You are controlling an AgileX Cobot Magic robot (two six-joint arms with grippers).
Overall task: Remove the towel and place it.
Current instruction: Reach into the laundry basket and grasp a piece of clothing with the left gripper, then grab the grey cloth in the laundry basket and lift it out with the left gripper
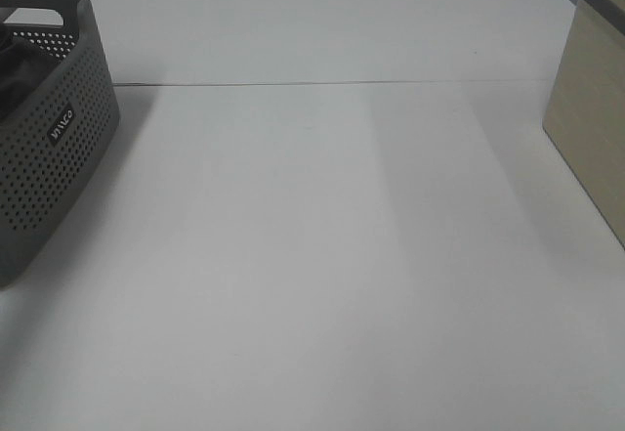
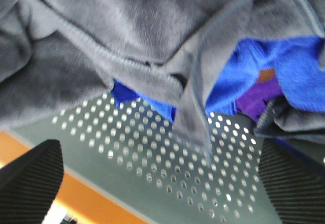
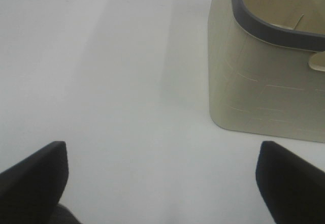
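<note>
Viewing the left wrist camera, I read the left gripper (image 2: 158, 152) as open: its two dark ribbed fingers (image 2: 30, 178) stand wide apart with nothing between them. It is poised close over the towel (image 2: 132, 21) and does not touch it.

1. Towel, location. The towel lies bunched inside the grey perforated basket (image 1: 59, 148), which stands at the left edge of the white worktop (image 1: 312, 255). One fold hangs against the inner face of the perforated wall.

2. Towel, appearance. The fabric is dark charcoal grey with a soft, fuzzy nap and no pattern. A stitched hem runs along the visible edges. The cloth is crumpled into several thick folds, and one hemmed edge curls down into a narrow tongue between the fingers.

3. Adjacent items. A bright blue cloth (image 2: 284, 66) lies under and beside the towel, touching it. A purple cloth (image 2: 264, 94) shows below the blue one.

4. Right side. The right gripper (image 3: 162, 148) is also open, fingers spread and empty, hanging above bare worktop. A beige bin (image 1: 591, 128) with a dark rim stands near it at the right edge of the worktop, well apart from the basket.

5. The high exterior view shows neither arm.
</note>
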